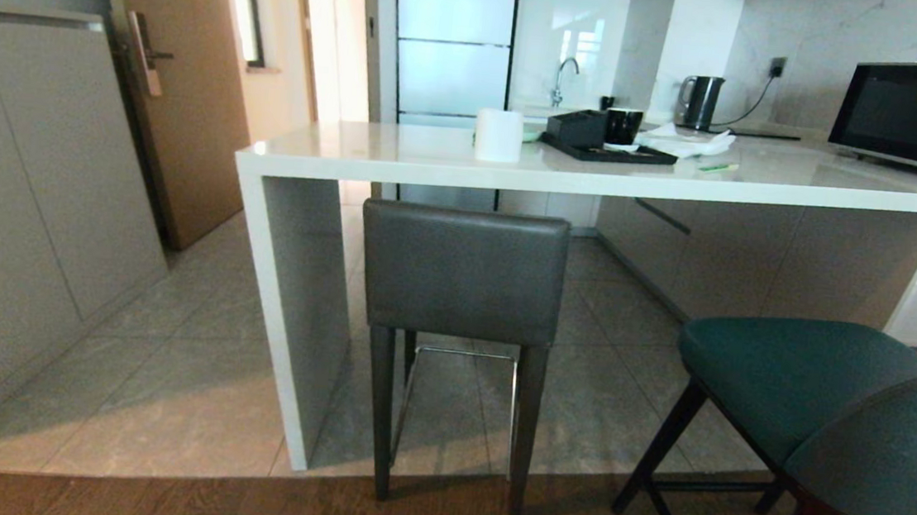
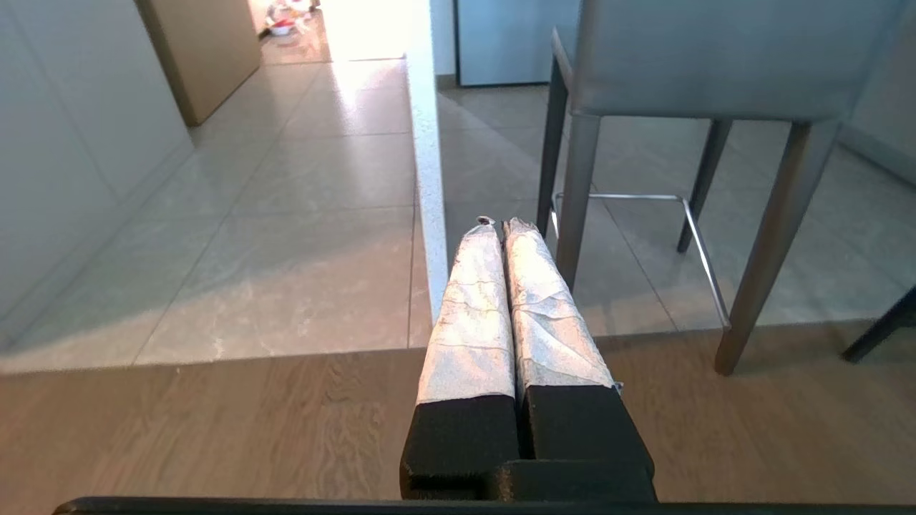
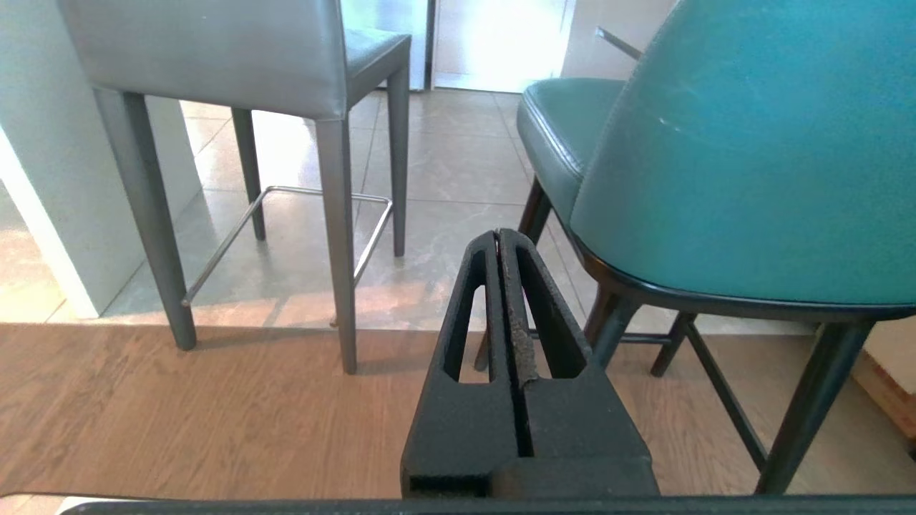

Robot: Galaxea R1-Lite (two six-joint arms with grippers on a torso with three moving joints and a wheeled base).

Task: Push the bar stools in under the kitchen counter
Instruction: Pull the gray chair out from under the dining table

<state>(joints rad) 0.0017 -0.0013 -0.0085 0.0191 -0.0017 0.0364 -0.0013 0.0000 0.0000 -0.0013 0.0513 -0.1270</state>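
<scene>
- Step in hand, as judged: push the teal stool (image 1: 819, 405) in; it stands clear of the counter (image 1: 598, 174), seat toward it, on the robot's right.
- To do it well: set the right gripper (image 3: 499, 236) low and centred on the rounded back, push straight, slowly, so the thin dark legs don't catch at the floor edge.
- Right fingers pressed together, near the back, not touching.
- Left gripper (image 2: 499, 225) pressed together too, low beside the counter's side panel.
- Grey stool (image 1: 463, 274): square, dark tapered legs, seat already under the counter.
</scene>
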